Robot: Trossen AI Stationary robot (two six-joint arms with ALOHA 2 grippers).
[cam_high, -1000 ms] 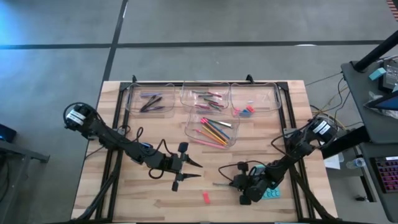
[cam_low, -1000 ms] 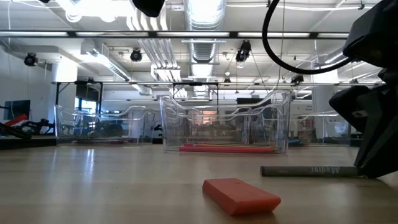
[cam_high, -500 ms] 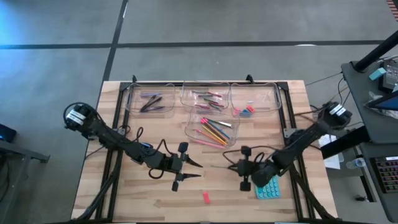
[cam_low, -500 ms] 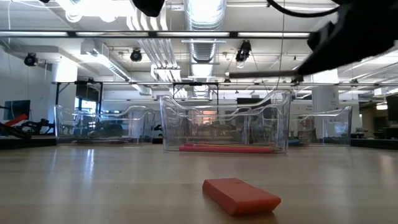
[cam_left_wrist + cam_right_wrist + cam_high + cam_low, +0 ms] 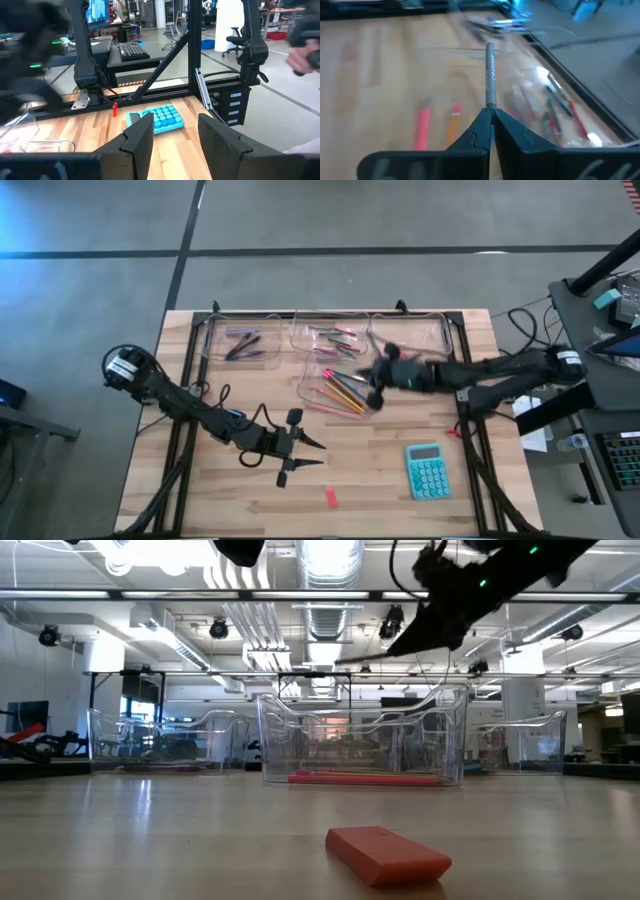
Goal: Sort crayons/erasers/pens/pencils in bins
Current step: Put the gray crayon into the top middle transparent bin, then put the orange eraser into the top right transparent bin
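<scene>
Right wrist view shows the right gripper (image 5: 490, 117) pinching a grey crayon (image 5: 489, 75) by its end, up over the bins (image 5: 338, 392) by the tabletop's far edge, likely to drop it in, while the left gripper (image 5: 300, 452) waits spread near the middle.

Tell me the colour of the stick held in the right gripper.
Grey, with white lettering: the crayon pinched in the right gripper, best seen in the right wrist view.

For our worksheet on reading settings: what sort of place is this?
Probably a robotics lab or workshop: exposed ceiling ducts, a desk with a keyboard and an office chair beyond the wooden table.
</scene>
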